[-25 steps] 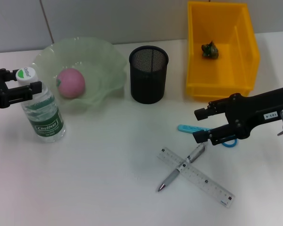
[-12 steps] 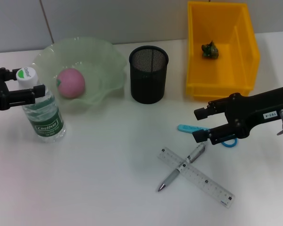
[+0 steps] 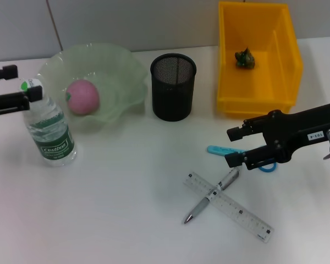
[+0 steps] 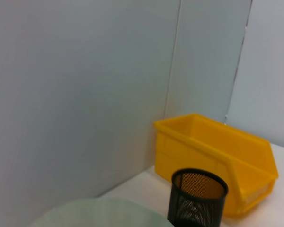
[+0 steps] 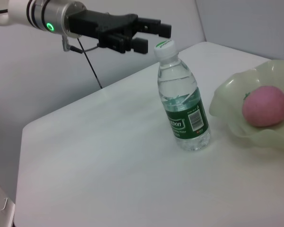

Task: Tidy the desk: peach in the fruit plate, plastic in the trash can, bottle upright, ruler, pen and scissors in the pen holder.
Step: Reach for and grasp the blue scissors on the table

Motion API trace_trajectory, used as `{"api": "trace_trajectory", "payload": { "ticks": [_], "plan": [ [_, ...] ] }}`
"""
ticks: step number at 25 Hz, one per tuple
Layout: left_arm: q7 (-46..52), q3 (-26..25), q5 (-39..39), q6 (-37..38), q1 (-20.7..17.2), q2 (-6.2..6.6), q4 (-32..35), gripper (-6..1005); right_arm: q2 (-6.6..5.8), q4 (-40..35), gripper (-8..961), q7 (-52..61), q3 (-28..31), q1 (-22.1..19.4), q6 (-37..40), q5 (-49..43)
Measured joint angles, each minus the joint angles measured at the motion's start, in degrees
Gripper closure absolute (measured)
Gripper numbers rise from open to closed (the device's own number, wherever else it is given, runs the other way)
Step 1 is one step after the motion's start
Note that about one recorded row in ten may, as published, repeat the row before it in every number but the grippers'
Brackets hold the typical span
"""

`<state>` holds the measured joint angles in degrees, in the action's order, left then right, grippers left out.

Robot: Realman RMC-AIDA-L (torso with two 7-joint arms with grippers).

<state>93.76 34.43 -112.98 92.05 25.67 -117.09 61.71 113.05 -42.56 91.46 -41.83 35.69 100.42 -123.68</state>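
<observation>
The clear bottle [image 3: 48, 127] with a green label stands upright on the table, left of the plate; it also shows in the right wrist view [image 5: 182, 106]. My left gripper [image 3: 21, 82] is open and empty beside the bottle's cap, apart from it, as the right wrist view [image 5: 154, 37] shows too. The pink peach [image 3: 82, 97] lies in the green fruit plate [image 3: 121, 66]. My right gripper [image 3: 235, 146] is open well above the blue scissors [image 3: 219, 149]. The silver pen [image 3: 210, 196] lies across the clear ruler [image 3: 236, 212]. The black mesh pen holder [image 3: 173, 86] stands at mid-back.
A yellow bin [image 3: 283, 66] at the back right holds a crumpled green piece of plastic [image 3: 245, 58]. The left wrist view shows the bin [image 4: 217, 156], the pen holder [image 4: 199, 196] and a grey wall behind.
My left gripper has opened and moved up from the bottle's cap; the bottle stands alone. The right arm has not moved.
</observation>
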Motion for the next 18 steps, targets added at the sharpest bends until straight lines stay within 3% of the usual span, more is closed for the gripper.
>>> {"api": "trace_trajectory", "payload": {
  "ticks": [7,13,18],
  "plan": [
    [-0.47,0.26,8.69,7.61,-1.90,1.01,0.60,155,0.06,0.19,215,0.02,0.00,-0.10,-0.74,-0.22],
    [-1.54,1.61,8.94,12.38,-2.22,-0.52,0.52,155,0.20,0.20,215,0.36,-0.21,0.20,-0.99,-0.27],
    [-4.08,7.94,8.82,12.02,-3.28,-1.27,-2.80,155,0.71,-0.20,214,0.89,-0.75,0.63,-2.17,-0.70]
  ]
}}
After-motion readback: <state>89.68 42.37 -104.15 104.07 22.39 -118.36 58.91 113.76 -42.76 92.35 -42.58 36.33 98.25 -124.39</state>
